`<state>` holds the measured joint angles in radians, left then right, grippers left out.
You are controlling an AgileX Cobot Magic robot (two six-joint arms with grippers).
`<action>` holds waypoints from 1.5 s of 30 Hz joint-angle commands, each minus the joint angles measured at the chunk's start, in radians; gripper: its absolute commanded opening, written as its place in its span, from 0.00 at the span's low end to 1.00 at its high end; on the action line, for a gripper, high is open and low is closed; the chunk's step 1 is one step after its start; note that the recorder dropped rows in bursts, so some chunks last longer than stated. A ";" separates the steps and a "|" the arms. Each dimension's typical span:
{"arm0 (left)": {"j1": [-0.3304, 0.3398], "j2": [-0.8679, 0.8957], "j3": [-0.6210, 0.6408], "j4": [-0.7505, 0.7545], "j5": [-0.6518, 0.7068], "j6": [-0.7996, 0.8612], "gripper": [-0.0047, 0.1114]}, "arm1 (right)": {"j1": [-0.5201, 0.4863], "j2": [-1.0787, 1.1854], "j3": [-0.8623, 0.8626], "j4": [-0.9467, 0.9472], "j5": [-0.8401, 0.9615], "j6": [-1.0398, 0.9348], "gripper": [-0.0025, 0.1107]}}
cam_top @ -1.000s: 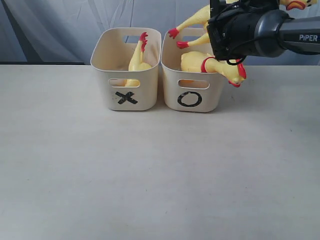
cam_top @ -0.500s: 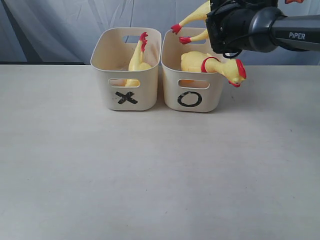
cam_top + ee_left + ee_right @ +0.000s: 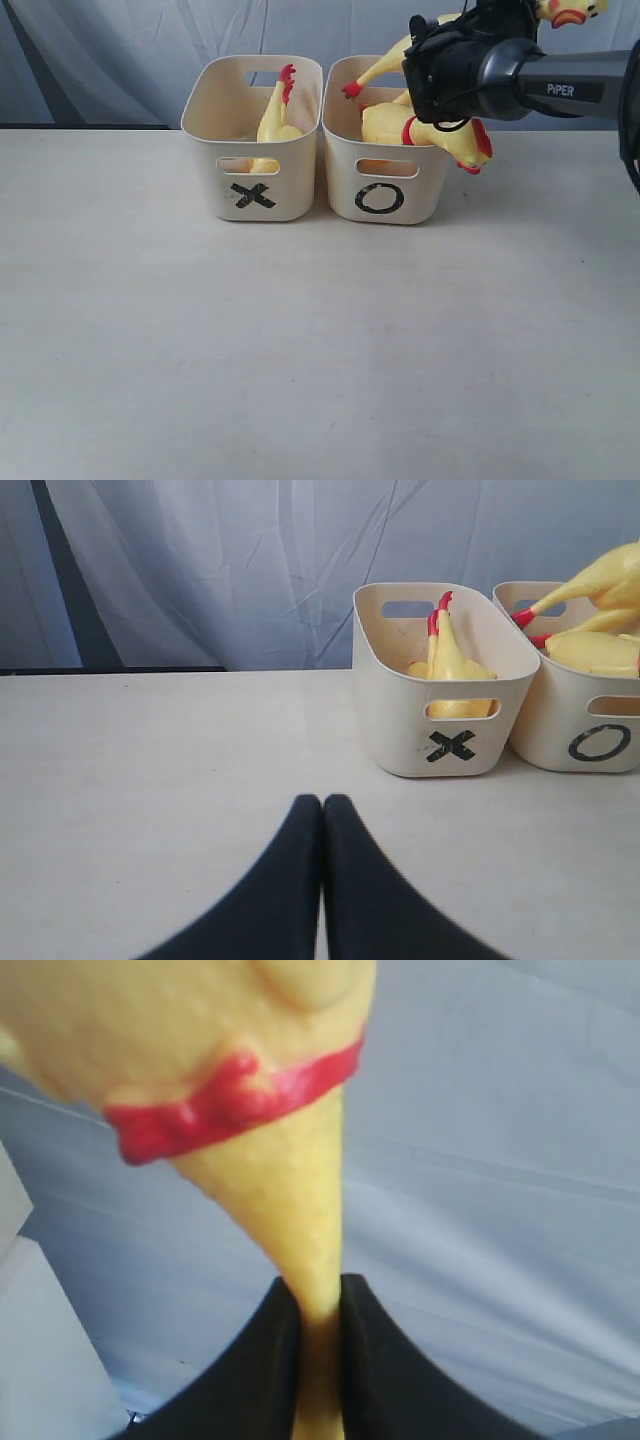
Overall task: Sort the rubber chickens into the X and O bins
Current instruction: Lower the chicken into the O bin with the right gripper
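Note:
Two cream bins stand side by side: the X bin on the left, the O bin on the right. One yellow rubber chicken stands upright in the X bin. A second chicken lies in the O bin, its red-combed head hanging over the right rim. My right gripper is shut on the thin neck of the third chicken, held slanting above the O bin with its red feet at the bin's back rim. My left gripper is shut on nothing, high over the table, short of the X bin.
The black right wrist hangs over the O bin's right back corner and hides the fingers in the exterior view. A grey curtain closes off the back. The pale table stretches in front of both bins.
The right arm has shifted left and down with the chicken, so its red feet have dropped to the O bin's back rim. The other two chickens and the left gripper have not moved.

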<state>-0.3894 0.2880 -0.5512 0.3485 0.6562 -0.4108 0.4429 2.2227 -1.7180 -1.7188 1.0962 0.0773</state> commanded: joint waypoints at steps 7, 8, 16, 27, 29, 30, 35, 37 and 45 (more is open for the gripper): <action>0.000 -0.015 0.005 0.009 -0.006 0.003 0.04 | -0.008 -0.005 -0.022 -0.026 -0.062 0.002 0.48; 0.000 -0.015 0.005 0.011 -0.006 0.003 0.04 | -0.008 -0.007 -0.022 -0.026 -0.062 0.002 0.48; 0.000 -0.015 0.005 0.016 -0.006 0.003 0.04 | 0.006 -0.026 -0.022 -0.026 -0.072 0.026 0.48; 0.000 -0.015 0.005 0.024 -0.006 0.003 0.04 | 0.110 -0.088 -0.022 -0.026 -0.147 0.084 0.48; 0.000 -0.015 0.005 0.025 -0.006 0.003 0.04 | 0.128 -0.088 -0.022 -0.026 -0.132 0.084 0.48; 0.000 -0.015 0.005 0.027 -0.006 0.003 0.04 | 0.134 -0.088 -0.022 -0.026 -0.120 0.084 0.48; 0.000 -0.015 0.005 0.027 -0.006 0.003 0.04 | 0.151 -0.088 -0.022 -0.017 -0.042 0.084 0.48; 0.000 -0.015 0.005 0.029 -0.006 0.003 0.04 | 0.151 -0.088 -0.022 0.000 -0.002 0.084 0.48; 0.000 -0.015 0.005 0.029 -0.006 0.003 0.04 | 0.151 -0.088 -0.022 0.050 0.076 0.084 0.48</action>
<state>-0.3894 0.2813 -0.5512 0.3703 0.6562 -0.4108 0.5930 2.1511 -1.7343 -1.6558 1.1507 0.1502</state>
